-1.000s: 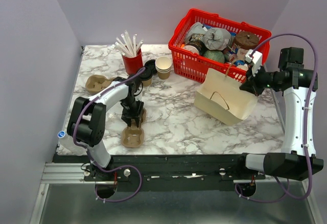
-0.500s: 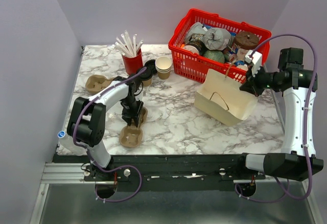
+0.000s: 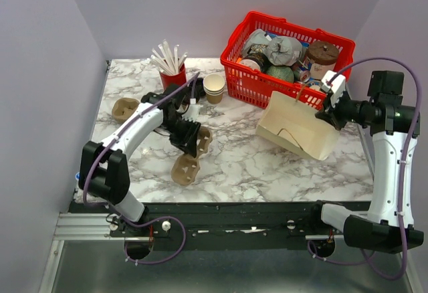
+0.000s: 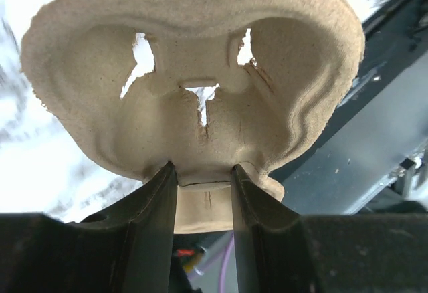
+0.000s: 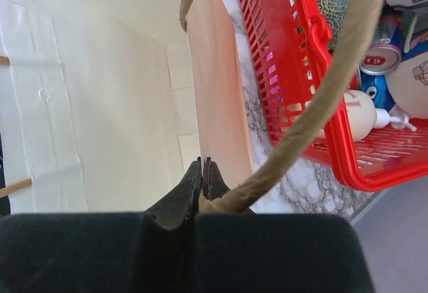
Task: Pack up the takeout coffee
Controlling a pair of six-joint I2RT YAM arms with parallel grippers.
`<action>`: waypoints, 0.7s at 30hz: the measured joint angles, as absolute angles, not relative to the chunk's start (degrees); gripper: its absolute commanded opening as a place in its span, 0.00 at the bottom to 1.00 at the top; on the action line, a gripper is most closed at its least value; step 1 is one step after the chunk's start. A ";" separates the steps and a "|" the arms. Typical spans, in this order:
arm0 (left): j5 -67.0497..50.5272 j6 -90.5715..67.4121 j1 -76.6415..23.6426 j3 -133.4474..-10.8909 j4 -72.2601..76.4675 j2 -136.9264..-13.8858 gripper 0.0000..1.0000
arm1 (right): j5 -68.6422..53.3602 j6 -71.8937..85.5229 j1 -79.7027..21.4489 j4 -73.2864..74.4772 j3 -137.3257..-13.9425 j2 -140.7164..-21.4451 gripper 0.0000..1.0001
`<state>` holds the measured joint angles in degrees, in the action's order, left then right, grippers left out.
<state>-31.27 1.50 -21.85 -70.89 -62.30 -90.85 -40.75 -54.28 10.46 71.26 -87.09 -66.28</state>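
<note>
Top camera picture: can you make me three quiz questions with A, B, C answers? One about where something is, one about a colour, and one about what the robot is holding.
1. Where is the stack of cream cups?
A. on a shelf
B. on the floor
C. on the marble table

2. What colour is the basket?
A. blue
B. red
C. green

3. What are the right jaws doing?
A. pinching the paper bag's rim
B. standing wide open
C. holding a spoon

Answers:
1. C, the cups stand on the marble just left of the basket.
2. B, its plastic walls are bright red.
3. A, the right wrist view shows the jaws closed on the rim.
</note>
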 measured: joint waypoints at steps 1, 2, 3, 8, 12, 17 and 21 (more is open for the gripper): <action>-32.10 2.85 -21.89 -72.51 -62.48 -90.65 0.00 | -40.75 -54.35 10.33 70.94 -86.78 -65.93 0.00; -32.99 4.40 -21.89 -74.26 -62.11 -90.19 0.00 | -40.75 -54.46 9.96 70.43 -86.35 -65.58 0.01; -34.02 6.31 -21.93 -76.31 -61.71 -89.58 0.00 | -40.71 -54.52 9.61 70.02 -85.82 -65.25 0.01; -39.03 14.09 -21.98 -90.19 -59.29 -87.74 0.00 | -40.12 -55.18 6.98 69.80 -83.88 -64.27 0.01; -44.27 16.62 -22.15 -101.51 -54.17 -87.64 0.00 | -39.90 -55.09 5.85 69.65 -83.26 -63.83 0.01; -49.41 13.76 -23.97 -105.01 -41.93 -86.59 0.00 | -39.81 -53.54 4.86 68.20 -81.84 -62.72 0.01; -50.92 8.49 -28.34 -96.42 -24.40 -82.94 0.00 | -39.86 -50.81 4.38 66.74 -81.03 -62.43 0.00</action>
